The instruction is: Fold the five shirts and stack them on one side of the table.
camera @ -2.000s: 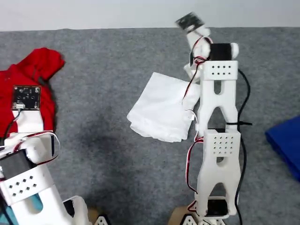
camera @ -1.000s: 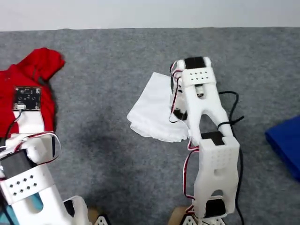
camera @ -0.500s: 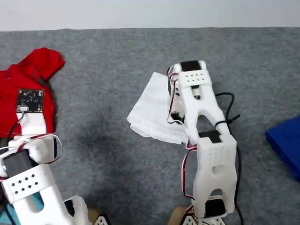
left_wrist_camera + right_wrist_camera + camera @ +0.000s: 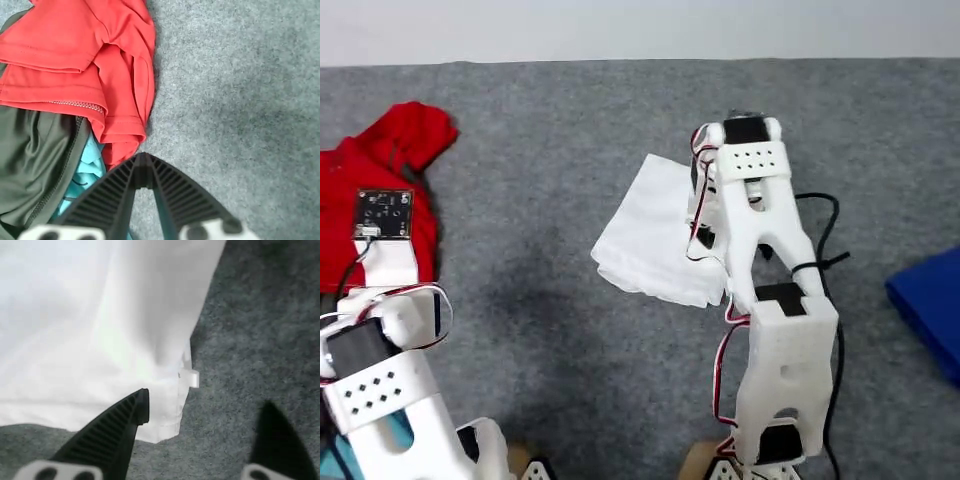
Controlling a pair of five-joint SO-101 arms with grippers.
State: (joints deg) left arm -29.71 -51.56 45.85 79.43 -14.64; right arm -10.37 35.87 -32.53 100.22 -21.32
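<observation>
From the high view, you have the white shirt [image 4: 655, 235] lying folded near the middle of the grey tabletop [image 4: 540, 330], with the right arm [image 4: 760, 230] stretched over its right edge. The red shirt [image 4: 390, 160] sits bunched at the left edge, and the left arm [image 4: 380, 340] rises from the lower left corner with its wrist over that red cloth. A blue shirt [image 4: 930, 300] shows at the right edge, well apart from the white one. In the left wrist view, your left claw [image 4: 144, 165] has its 2 fingers brought together at the tip, clamped on nothing, and it hangs over bare tabletop just beside the hem of the red shirt. Under the red shirt lie a dark green shirt [image 4: 35, 160] and a teal shirt [image 4: 85, 175], all in 1 heap. In the right wrist view, your right claw [image 4: 205, 410] stands apart: 1 finger tip is over the corner of the white shirt, the other over the tabletop beside it. A small white tag [image 4: 191, 378] sticks out from the shirt's edge between the 2 fingers.
</observation>
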